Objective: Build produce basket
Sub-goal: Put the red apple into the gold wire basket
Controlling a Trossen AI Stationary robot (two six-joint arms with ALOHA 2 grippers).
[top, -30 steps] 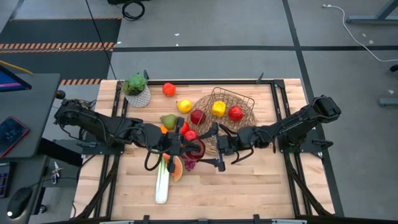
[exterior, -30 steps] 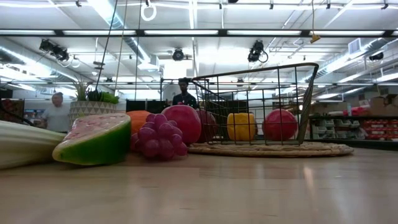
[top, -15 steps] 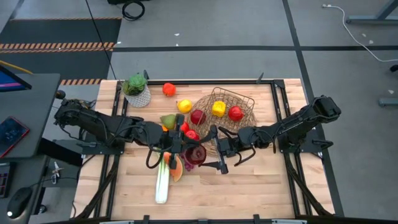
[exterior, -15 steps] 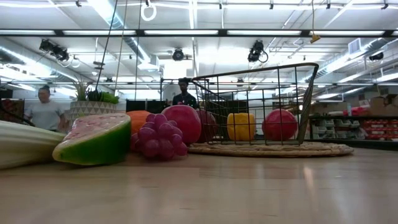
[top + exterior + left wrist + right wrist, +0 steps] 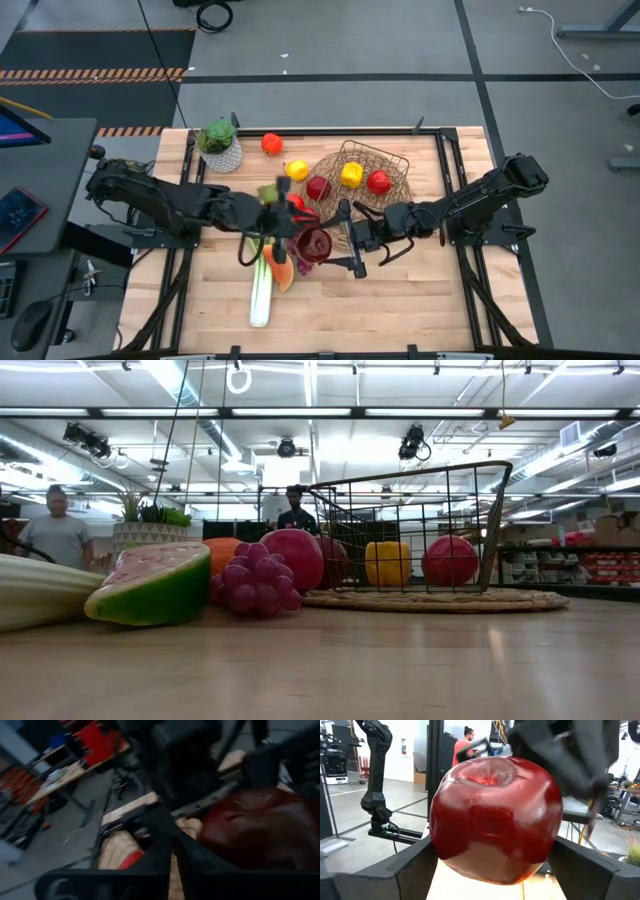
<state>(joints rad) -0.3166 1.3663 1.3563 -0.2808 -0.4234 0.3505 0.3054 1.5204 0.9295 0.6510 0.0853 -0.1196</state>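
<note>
Two arms meet mid-bench (image 5: 420,300). We see the right hand (image 5: 345,245) clamped on one dark red apple (image 5: 316,245), a finger against each side in its wrist view. The left hand (image 5: 283,228) is just beside that apple; its fingers are nearly closed, but we can't tell whether they are moving, too blurred.

One basket (image 5: 392,160) sits far-centre, holding two pieces: one yellow fruit (image 5: 351,175) and one red apple (image 5: 379,181). One more dark apple (image 5: 318,187) is at its woven rim.

Loose on the bench:
- one celery bunch (image 5: 261,295)
- one watermelon slice (image 5: 281,272)
- one potted plant (image 5: 220,145)
- one grape bunch (image 5: 303,263)
- one lemon (image 5: 296,170)
- one orange-red fruit (image 5: 271,143)
</note>
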